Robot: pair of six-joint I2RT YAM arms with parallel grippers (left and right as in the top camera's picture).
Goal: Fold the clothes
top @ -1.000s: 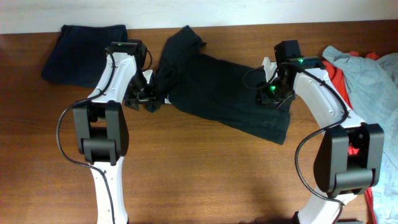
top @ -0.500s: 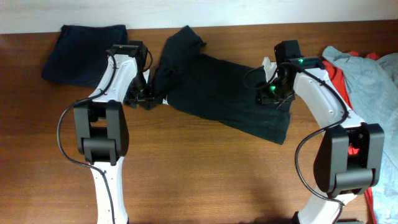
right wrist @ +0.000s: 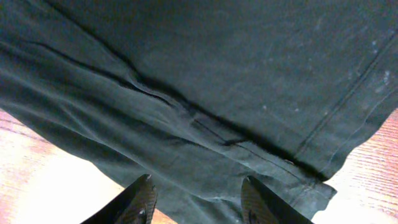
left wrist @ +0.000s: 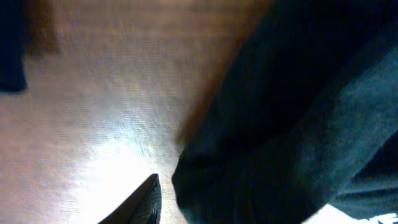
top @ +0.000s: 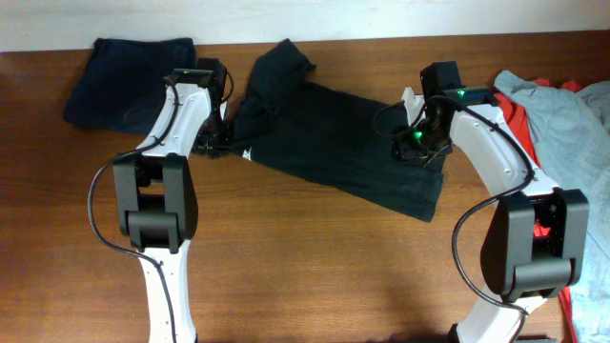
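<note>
The black T-shirt (top: 334, 143) lies spread and rumpled on the bench (top: 315, 257), slanting between the two arms. The left pincer (top: 221, 145) sits at the shirt's left edge. Its wrist view shows only one finger (left wrist: 149, 200) beside a fold, so I cannot tell whether it is apart or clamped. The right pincer (right wrist: 196, 199) stands apart over the shirt's right hem. A navy garment (top: 119, 81) lies far left. A red garment (top: 519, 119) and a grey-blue garment (top: 567, 124) are heaped at the right.

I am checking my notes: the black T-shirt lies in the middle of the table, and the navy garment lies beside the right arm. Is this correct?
Not quite. The overhead view shows the navy garment beside the left arm, not the right. The rest holds.
</note>
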